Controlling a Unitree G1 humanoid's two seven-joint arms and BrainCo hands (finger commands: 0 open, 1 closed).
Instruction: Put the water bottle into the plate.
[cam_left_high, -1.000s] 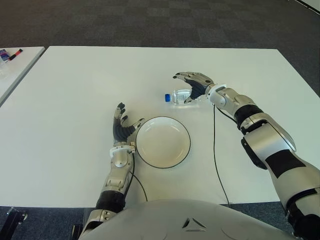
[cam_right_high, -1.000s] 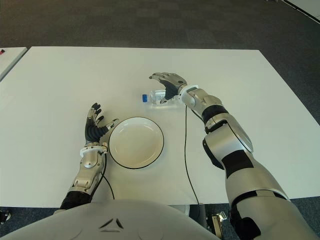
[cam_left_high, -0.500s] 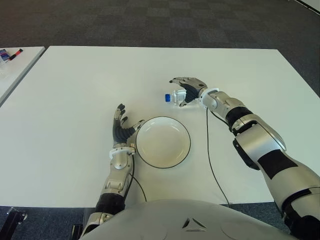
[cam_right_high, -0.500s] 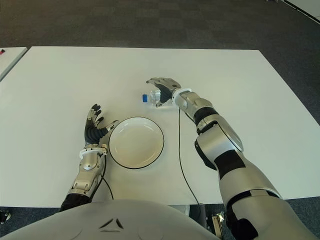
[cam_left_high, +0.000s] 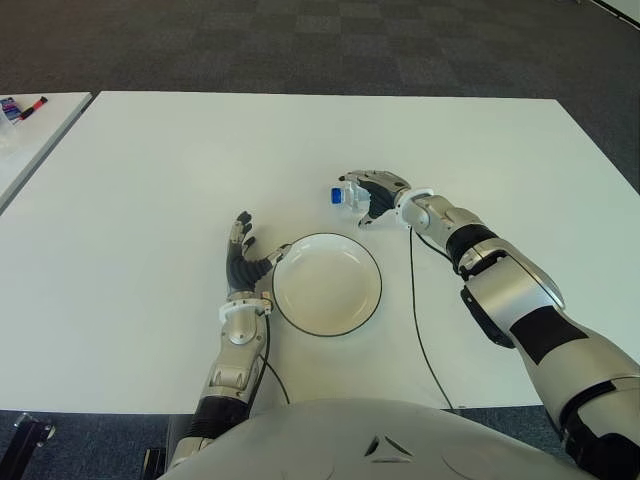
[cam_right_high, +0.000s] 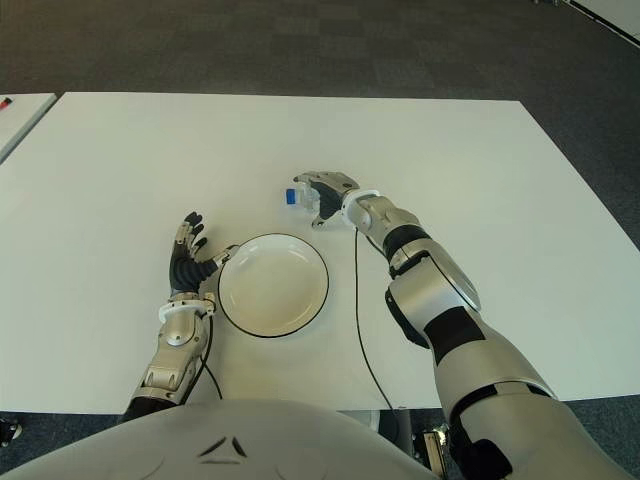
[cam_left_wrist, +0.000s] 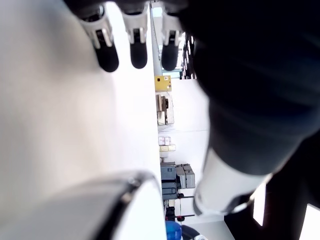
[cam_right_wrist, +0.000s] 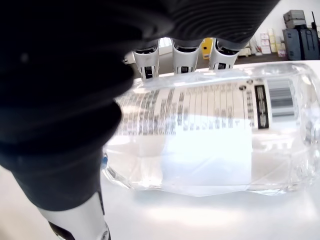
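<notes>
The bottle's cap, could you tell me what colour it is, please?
Blue; the cap of the water bottle shows best in the left eye view.

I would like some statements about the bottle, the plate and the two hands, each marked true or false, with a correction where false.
1. The water bottle lies on its side on the table. True.
2. The bottle is already in the plate. False: it lies beyond the plate's far rim, and the plate holds nothing.
3. The right hand has its fingers curled over the bottle. True.
4. The bottle's cap is red. False: it is blue.
5. The left hand holds the bottle. False: it holds nothing, fingers open, beside the plate's left rim.
</notes>
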